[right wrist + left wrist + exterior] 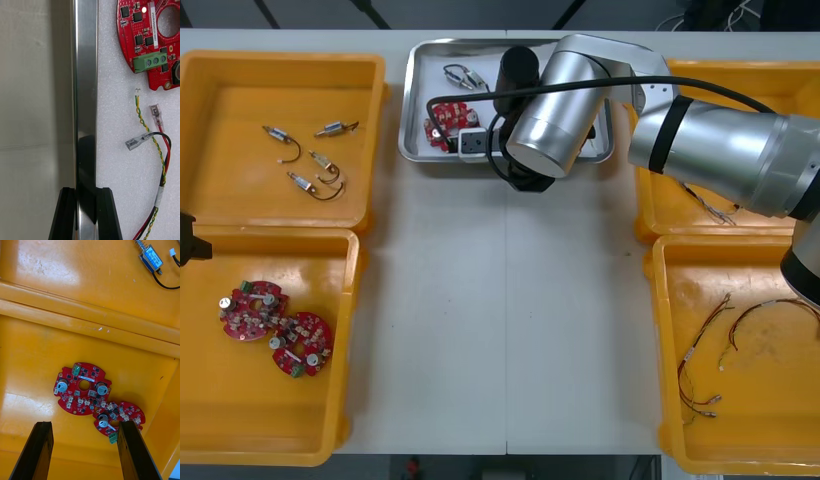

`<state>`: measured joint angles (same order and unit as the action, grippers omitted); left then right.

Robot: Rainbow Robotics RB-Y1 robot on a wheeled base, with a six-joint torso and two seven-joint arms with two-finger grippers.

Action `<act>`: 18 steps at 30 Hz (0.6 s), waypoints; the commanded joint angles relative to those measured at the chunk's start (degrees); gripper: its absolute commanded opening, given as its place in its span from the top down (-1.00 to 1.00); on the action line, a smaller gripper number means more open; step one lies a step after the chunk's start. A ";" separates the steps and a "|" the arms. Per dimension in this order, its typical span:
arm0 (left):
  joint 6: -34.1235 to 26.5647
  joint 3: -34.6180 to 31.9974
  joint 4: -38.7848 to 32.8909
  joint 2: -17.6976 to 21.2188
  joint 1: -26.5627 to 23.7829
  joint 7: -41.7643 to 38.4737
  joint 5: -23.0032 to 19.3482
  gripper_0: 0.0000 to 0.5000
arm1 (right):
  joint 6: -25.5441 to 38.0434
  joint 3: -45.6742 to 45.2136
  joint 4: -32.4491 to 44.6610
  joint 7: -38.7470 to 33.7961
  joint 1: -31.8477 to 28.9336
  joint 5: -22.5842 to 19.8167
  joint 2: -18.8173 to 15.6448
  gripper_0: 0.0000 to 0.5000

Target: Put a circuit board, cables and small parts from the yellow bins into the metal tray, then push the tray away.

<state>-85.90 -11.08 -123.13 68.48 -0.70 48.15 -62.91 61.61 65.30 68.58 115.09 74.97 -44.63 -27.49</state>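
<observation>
1. At the table's far middle sits the metal tray (412,100), its long axis running left to right across the table and its short sides facing the bins.
2. On its white inside lies a round red circuit board (448,122), flat and face up. In the right wrist view the board's green connector (150,63) points back toward the fingers.
3. Between that board and the fingers lies a twisted green and yellow cable (159,150) with red and black leads, its loose ends reaching toward the board.
4. Farther back in the tray rests a small metal part (463,75).
5. The right gripper (85,189) is at the tray's near rim. Its two fingers (65,213) straddle the shiny rim (85,75) and are clamped on it, one outside and one inside, with the rim running straight away between them.
6. The left gripper (185,240) hangs at the table's left edge. Its fingers (35,450) are spread wide and hold nothing.
7. Below it, the near left yellow bin (350,300) holds two circuit boards (250,310) that overlap at their edges.
8. The far left bin (375,120) holds four small metal parts (310,160) with black leads.
9. The near right bin (660,400) holds loose red and yellow cables (720,340).
</observation>
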 commanded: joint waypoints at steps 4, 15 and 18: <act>0.55 -1.05 -1.24 1.92 1.14 5.91 -0.37 -1.00 | -4.57 0.53 -1.79 1.71 4.49 2.09 1.04 1.00; 0.55 -1.05 -1.24 1.92 1.14 5.91 -0.37 -1.00 | -9.84 0.62 -5.04 1.45 4.66 4.02 1.04 1.00; 0.55 -1.05 -1.24 1.92 1.14 5.91 -0.37 -1.00 | -10.81 0.62 -5.83 1.36 4.75 4.02 1.21 1.00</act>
<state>-85.90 -11.08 -123.13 68.48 -0.70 48.15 -62.92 51.87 65.35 63.37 115.10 75.85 -41.27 -27.20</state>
